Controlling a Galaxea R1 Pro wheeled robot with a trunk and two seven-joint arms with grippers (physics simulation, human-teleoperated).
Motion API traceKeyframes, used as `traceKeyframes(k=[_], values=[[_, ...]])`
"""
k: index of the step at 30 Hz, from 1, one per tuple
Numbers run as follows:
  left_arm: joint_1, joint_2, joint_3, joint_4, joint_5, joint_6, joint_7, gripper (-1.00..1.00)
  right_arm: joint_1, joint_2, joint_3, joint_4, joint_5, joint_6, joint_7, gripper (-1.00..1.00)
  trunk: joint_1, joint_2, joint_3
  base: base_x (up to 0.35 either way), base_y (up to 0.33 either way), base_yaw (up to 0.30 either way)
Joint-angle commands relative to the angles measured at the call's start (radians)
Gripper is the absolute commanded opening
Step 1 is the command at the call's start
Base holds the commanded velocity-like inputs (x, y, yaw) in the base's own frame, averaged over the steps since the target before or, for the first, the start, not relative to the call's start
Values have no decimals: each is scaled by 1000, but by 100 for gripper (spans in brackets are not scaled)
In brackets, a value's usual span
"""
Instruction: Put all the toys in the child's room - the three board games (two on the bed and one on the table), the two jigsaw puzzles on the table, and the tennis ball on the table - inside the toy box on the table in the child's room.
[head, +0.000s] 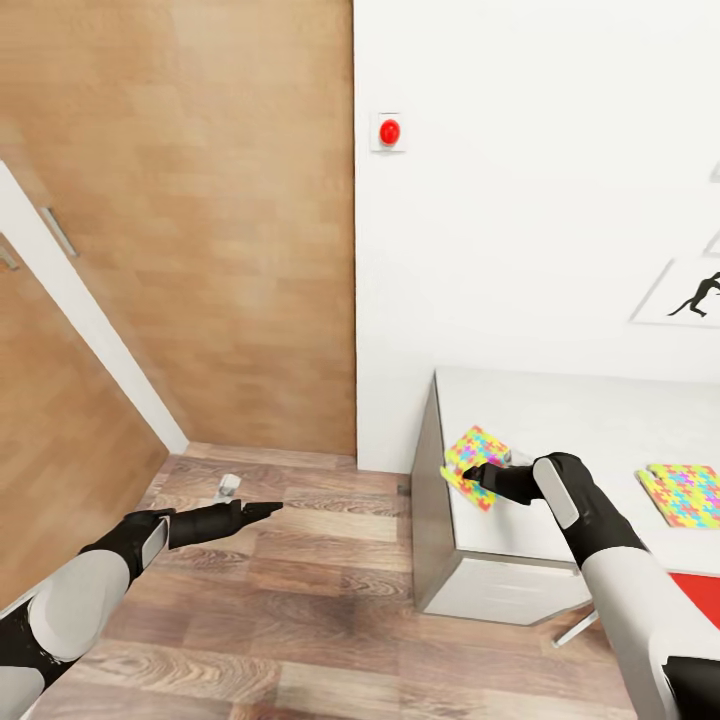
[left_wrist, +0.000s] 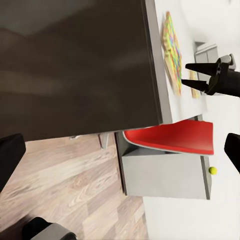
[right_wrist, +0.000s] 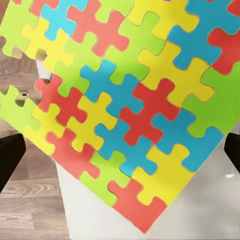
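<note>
At the desk corner: your right end effector, fingers apart, met one puzzle; left end effector open, far.

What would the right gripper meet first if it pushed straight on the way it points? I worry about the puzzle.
Probably the jigsaw puzzle: the right gripper points at it on the table corner, its fingers apart.

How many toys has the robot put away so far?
None that these pictures show, and the toy box is not among what they show. In hand: the right claw is at the near colourful jigsaw puzzle, which hangs over the corner of the white table; whether it grips it is unclear. Left: a second colourful jigsaw puzzle on the table and a small yellow tennis ball. The left claw holds nothing.
</note>
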Motion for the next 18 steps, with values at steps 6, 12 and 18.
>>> traceKeyframes(k=[6,12,18], values=[[-1,0,8,0,-9,12,-4,100,-1,0,-1,-1,-4,5,-4,100,1,-2,-2,0,127,0],[-1,-3,9,0,-9,11,-4,100,-1,-1,0,-1,-5,5,-4,100,1,-2,-2,81,99,0],[-1,-5,8,0,-9,11,-4,100,0,-2,-1,-1,-5,5,-4,100,1,-2,-2,43,35,0]])
